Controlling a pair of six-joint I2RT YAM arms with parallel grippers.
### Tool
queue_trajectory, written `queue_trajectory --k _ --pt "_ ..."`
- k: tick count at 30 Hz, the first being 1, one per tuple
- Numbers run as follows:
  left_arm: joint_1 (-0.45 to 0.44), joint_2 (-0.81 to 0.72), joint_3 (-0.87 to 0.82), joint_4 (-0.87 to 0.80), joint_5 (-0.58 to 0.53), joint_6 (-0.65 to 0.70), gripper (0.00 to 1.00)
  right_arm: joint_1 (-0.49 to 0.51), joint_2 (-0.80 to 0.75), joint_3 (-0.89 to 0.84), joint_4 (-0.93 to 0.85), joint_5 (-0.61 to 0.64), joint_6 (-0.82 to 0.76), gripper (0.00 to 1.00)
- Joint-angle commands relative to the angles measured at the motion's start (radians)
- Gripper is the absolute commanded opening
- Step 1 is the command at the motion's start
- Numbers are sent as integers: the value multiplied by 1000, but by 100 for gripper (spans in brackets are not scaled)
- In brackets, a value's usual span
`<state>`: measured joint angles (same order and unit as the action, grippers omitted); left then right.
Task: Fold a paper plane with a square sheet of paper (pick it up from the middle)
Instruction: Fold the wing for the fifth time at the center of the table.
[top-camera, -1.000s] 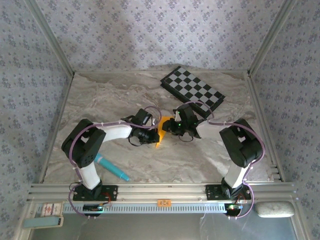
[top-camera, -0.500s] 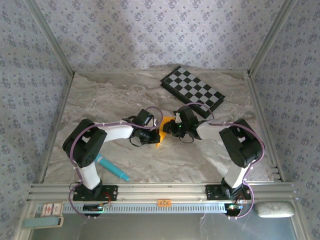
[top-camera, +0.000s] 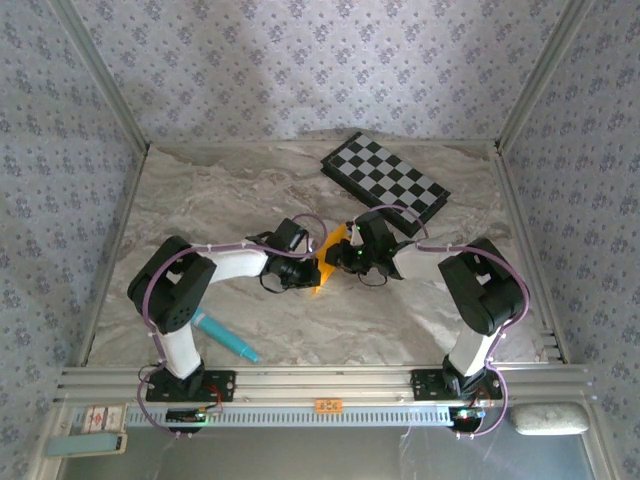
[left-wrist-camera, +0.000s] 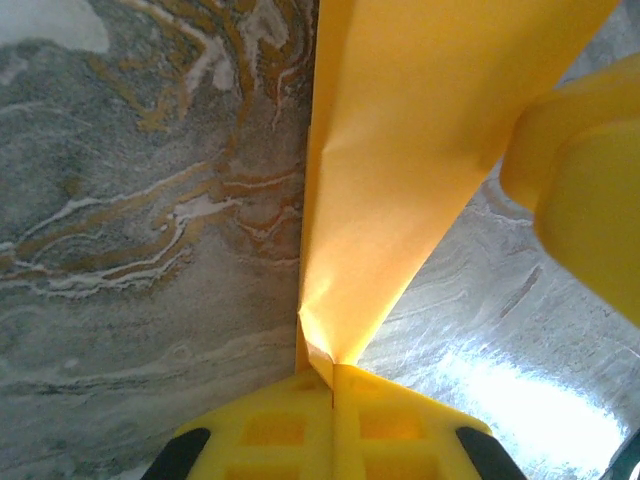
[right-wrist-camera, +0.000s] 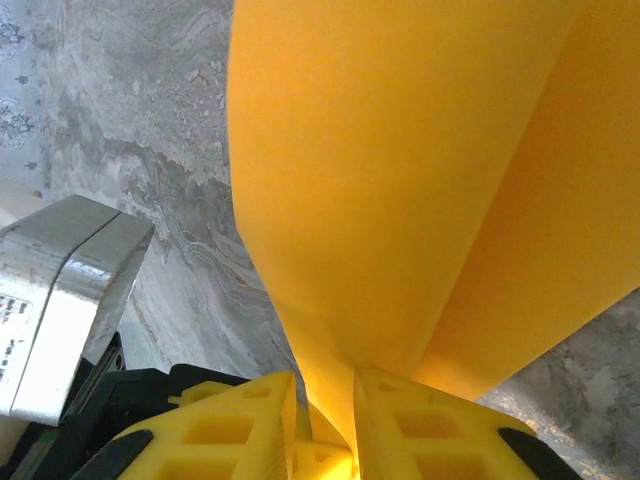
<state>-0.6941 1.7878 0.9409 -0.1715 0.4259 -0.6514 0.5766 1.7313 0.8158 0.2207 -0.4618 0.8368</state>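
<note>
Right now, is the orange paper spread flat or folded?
Folded. The paper narrows to a creased point pinched in the left hand, and two panels meet along a crease above the right hand.

The top camera looks down from 6 o'clock across the desk (top-camera: 200, 200). Both wrist cameras sit very near, sharing the paper sheet (left-wrist-camera: 400, 150).

Black-white arms (top-camera: 235, 262); perhaps purple cables (top-camera: 143, 295)
</note>
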Motion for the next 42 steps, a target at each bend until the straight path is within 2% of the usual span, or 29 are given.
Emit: queue_trajectory --k 1,28,42 --pt "-7 13 25 -45 -11 26 4 10 -1 -8 5 -20 -22 23" --pt "-7 16 26 -38 -1 22 6 31 67 36 -65 -32 -13 17" --pt "-6 17 26 -38 -2 20 6 29 85 54 -154 18 -9 15"
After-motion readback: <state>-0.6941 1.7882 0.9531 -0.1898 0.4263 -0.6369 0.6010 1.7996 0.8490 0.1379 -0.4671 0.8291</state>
